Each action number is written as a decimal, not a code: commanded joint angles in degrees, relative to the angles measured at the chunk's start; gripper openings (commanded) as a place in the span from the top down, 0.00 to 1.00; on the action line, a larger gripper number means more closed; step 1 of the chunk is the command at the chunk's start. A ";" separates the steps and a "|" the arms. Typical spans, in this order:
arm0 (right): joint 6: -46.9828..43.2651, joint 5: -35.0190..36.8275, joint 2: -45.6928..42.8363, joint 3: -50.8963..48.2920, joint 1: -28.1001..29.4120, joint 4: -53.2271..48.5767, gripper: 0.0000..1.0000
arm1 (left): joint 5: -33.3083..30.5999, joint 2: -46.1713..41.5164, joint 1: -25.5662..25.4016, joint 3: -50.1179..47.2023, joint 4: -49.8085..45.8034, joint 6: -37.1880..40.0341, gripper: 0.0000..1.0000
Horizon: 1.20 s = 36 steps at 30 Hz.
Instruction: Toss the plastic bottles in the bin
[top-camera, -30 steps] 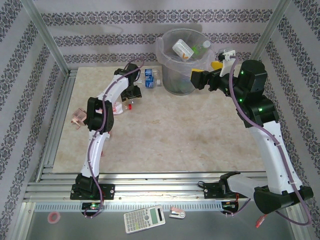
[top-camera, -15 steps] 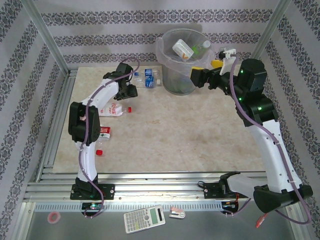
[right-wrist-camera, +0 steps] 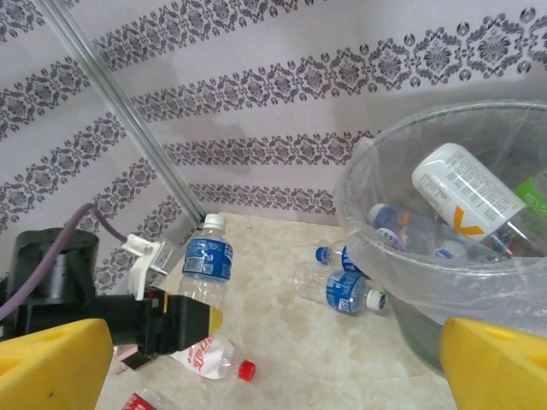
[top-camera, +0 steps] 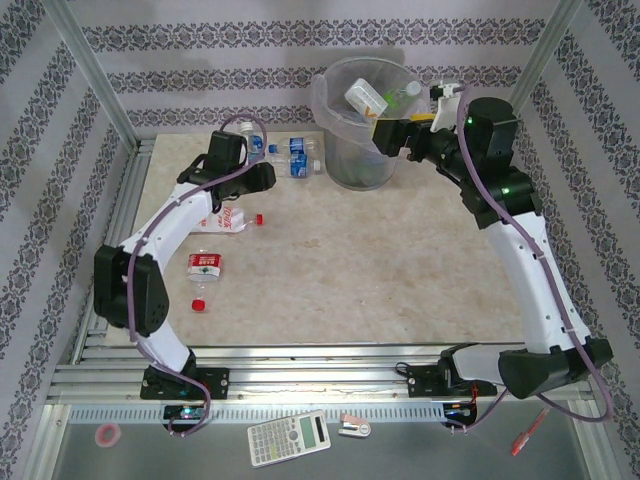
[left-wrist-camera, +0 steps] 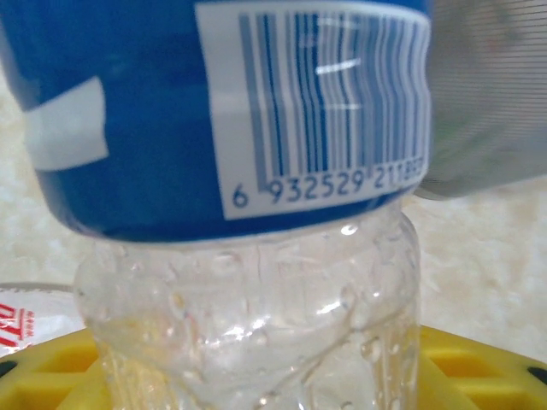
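Observation:
My left gripper [top-camera: 262, 172] is shut on a clear plastic bottle [right-wrist-camera: 205, 265] with a blue label and white cap, held upright above the table's far left. That bottle [left-wrist-camera: 256, 171] is pressed close to the left wrist camera, with the yellow fingers [left-wrist-camera: 479, 363] low beside it. Two more blue-labelled bottles [top-camera: 300, 160] lie beside the bin [top-camera: 335, 95], a mesh basket lined with a clear bag. A red-labelled bottle [top-camera: 230, 218] and another bottle [top-camera: 205, 265] lie under the left arm. Several bottles [right-wrist-camera: 470, 192] lie in the bin [right-wrist-camera: 367, 243]. My right gripper [top-camera: 390, 135] stands open and empty at the bin's right rim.
The red-labelled bottle near the table's left side has a red cap. Metal frame posts [top-camera: 95, 80] and patterned walls close in the table. A calculator [top-camera: 288, 437] lies on the shelf in front of the arm bases. The centre of the table [top-camera: 380, 260] is bare.
The left arm swung its elbow out to the left and raised the blue-labelled bottle off the table. The right gripper shifted slightly up and left towards the bin's rim.

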 commanded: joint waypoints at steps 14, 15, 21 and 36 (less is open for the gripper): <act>6.48 -7.17 5.33 4.12 -0.51 0.87 0.02 | 11.02 -12.94 -12.21 -1.58 7.10 8.65 0.44; 6.80 -7.43 5.65 4.20 -0.60 0.96 0.02 | 10.94 -12.94 -12.85 -1.56 6.88 8.67 0.44; 8.62 -8.84 7.20 6.06 -0.34 0.99 0.03 | 10.01 -12.64 -16.88 -1.54 6.48 9.55 0.45; 10.69 -12.48 9.86 7.71 1.07 -1.01 0.10 | 7.61 -8.76 -24.79 4.87 2.12 15.97 0.48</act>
